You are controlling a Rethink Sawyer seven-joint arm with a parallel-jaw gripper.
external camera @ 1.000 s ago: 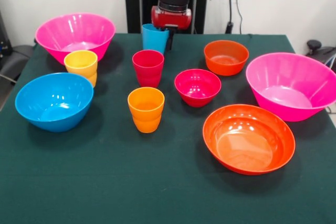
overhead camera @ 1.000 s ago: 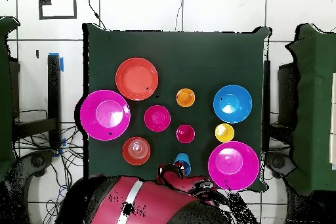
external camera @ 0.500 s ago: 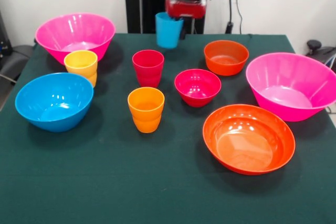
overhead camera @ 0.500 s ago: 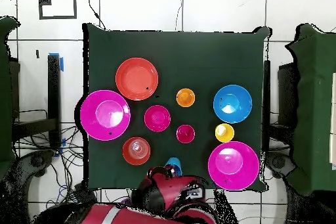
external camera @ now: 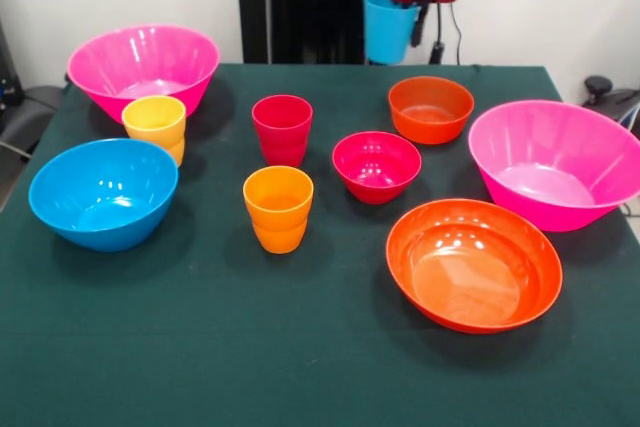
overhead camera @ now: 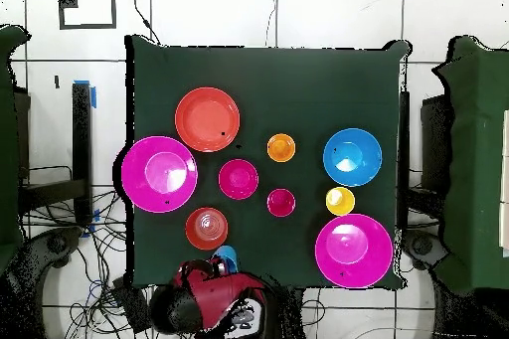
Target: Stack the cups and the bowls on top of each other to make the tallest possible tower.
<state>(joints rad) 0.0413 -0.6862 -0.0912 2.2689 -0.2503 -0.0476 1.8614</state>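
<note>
Seen from across the table, the Sawyer's gripper grasps the blue cup by its rim and holds it in the air above the far edge of the green table, up and to the left of the small orange bowl. Below, the red cup and orange cup stand near the centre beside the small magenta-red bowl; the yellow cup sits between the left pink bowl and the blue bowl; the large orange bowl and second pink bowl fill the right side. From overhead, the gripper and the blue cup hang at the table's bottom edge, just beside the small orange bowl, with every other vessel standing apart, unstacked.
</note>
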